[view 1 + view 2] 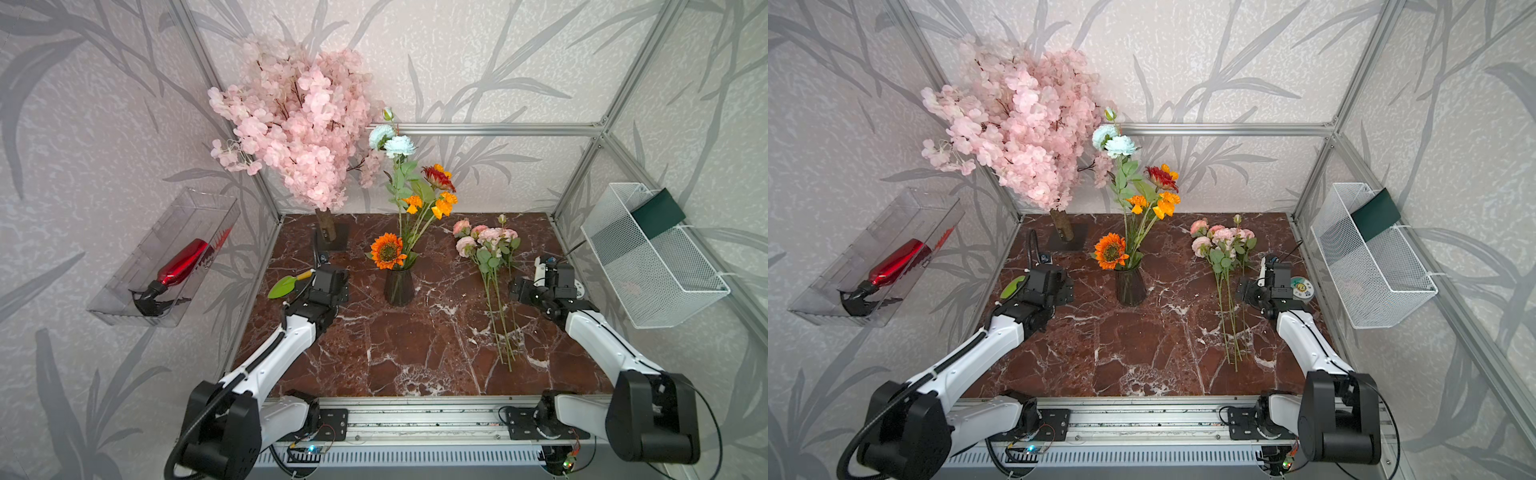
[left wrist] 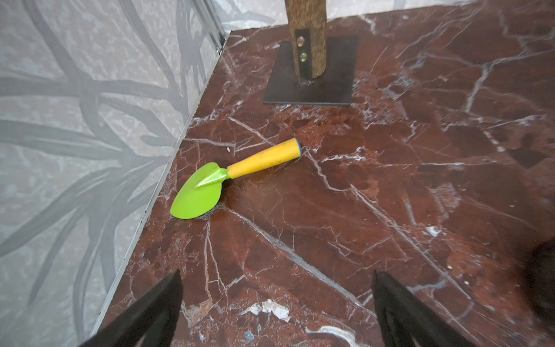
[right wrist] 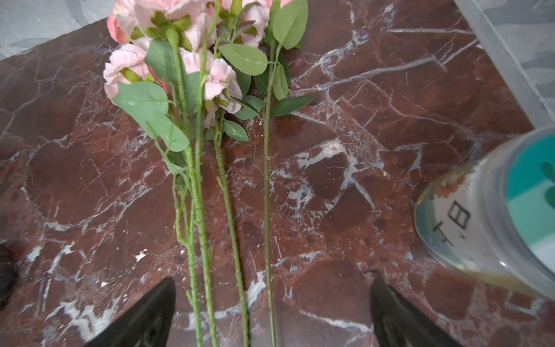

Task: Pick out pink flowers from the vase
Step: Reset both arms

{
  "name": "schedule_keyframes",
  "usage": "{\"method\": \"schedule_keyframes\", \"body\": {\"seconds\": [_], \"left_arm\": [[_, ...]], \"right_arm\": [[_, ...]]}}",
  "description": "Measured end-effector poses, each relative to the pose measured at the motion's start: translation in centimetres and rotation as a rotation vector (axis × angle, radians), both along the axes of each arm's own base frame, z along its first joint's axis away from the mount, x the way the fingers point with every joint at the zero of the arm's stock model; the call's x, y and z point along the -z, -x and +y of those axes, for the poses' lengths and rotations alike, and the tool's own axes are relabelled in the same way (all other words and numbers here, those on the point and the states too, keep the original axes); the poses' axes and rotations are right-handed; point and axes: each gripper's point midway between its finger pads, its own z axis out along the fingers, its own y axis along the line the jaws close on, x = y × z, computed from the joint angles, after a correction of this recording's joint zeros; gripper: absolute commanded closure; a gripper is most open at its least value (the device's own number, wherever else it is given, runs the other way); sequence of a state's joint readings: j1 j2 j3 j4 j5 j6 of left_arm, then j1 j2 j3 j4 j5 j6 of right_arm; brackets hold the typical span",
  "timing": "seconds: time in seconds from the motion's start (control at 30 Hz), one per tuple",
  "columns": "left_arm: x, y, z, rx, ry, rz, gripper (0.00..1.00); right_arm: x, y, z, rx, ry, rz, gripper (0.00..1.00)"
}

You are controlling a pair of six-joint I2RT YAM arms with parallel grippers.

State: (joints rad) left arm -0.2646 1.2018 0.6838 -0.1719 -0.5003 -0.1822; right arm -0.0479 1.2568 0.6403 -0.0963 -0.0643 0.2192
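The pink flowers [image 1: 484, 243] [image 1: 1221, 241] lie flat on the marble table [image 1: 415, 353], right of centre, with their long green stems pointing toward the front. The dark glass vase [image 1: 399, 286] [image 1: 1130, 286] stands mid-table and holds orange, red and light blue blooms. My right gripper [image 3: 273, 278] is open just above the table; in the right wrist view the pink flowers [image 3: 192, 60] lie ahead and several stems run between its fingers untouched. My left gripper [image 2: 276, 275] is open and empty, left of the vase.
A green trowel [image 2: 234, 177] with a yellow handle lies by the left wall. The pink blossom tree [image 1: 299, 124] stands at the back left on a dark plate [image 2: 312, 75]. A round jar [image 3: 492, 210] stands right of the right gripper. A white wire basket [image 1: 652, 257] hangs on the right wall.
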Motion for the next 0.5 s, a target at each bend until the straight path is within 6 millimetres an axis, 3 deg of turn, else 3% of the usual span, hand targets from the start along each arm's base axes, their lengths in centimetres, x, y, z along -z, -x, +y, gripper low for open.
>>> {"method": "schedule_keyframes", "body": {"seconds": [0.13,0.23,0.37,0.5], "left_arm": [[3.1,-1.0,1.2,-0.029,-0.047,0.031,0.01],[4.3,-1.8,2.4,-0.051,-0.049,0.013,0.01],[5.5,-2.3,3.6,-0.050,-0.031,-0.048,0.01],[5.4,-3.4,3.3,0.004,-0.019,-0.141,0.01]], "right_arm": [[3.4,0.2,0.0,-0.022,0.026,-0.023,0.01],[4.6,0.7,0.0,-0.033,0.046,-0.086,0.01],[3.1,-0.2,0.2,-0.059,0.103,-0.262,0.01],[1.7,-2.0,0.8,-0.097,0.149,-0.396,0.01]]}}
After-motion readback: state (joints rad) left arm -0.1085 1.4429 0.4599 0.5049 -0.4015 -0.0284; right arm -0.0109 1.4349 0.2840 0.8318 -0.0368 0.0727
